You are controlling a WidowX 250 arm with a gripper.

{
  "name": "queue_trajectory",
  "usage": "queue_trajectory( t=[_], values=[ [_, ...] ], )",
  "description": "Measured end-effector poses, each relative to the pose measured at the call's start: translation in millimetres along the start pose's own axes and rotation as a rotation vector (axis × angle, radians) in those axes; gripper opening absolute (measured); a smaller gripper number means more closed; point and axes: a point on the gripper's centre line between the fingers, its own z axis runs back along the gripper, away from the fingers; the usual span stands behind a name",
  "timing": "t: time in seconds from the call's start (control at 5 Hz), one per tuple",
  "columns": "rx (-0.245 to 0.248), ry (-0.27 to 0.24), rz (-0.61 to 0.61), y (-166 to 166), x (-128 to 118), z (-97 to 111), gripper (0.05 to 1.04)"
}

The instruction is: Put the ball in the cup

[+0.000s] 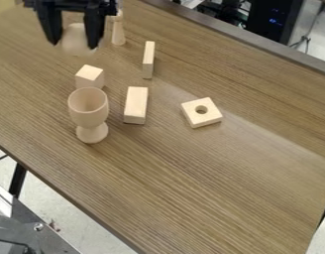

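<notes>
Across the desk (pixel 225 188), wood pieces scattered, task roughly past halfway: by the look of it the pick is done, the drop is left. Biggest item over the desk is the black gripper (pixel 74 42), hanging high at the upper-left part of the view, fingers closed in around the ball, one on each side. Next, the cup (pixel 88 106): upright on its foot, mouth up, toward the desk's lower-left edge, no ball in it. Turned peg (pixel 118 31) stands upright just beside the gripper as seen from here, partly covered; not needed, I'd say. Oblong block (pixel 136 105) lies beside the cup, a small gap between. Square block with a hole (pixel 201 112) sits flat farther along toward the desk's right side, well apart from the cup. Ball (pixel 76 40): pale, pinched by the gripper, looks clear of the wood, over the desk's upper-left part; exact height, can't tell. Narrow block (pixel 148 59) is out toward the desk's far edge, apart from the rest. Cube (pixel 89 76) sits right behind the cup, touching or not, can't tell. Left to do, my guess: carry the ball over to the cup's mouth, line up, lower, let go. Risk: off-centre release bounces off the rim, or a low pass knocks the cube or tips the cup.
</notes>
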Motion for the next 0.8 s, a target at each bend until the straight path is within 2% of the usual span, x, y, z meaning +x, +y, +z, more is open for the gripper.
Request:
queue_trajectory(
  t=[0.4, 0.6, 0.8],
  values=[
    [-0.039, 0.021, 0.121, -5, -24, -8, 0.7],
    [-0.074, 0.026, 0.152, -7, -23, -15, 0.7],
    [-0.099, 0.063, 0.164, -11, -27, -35, 0.7]
  ],
)
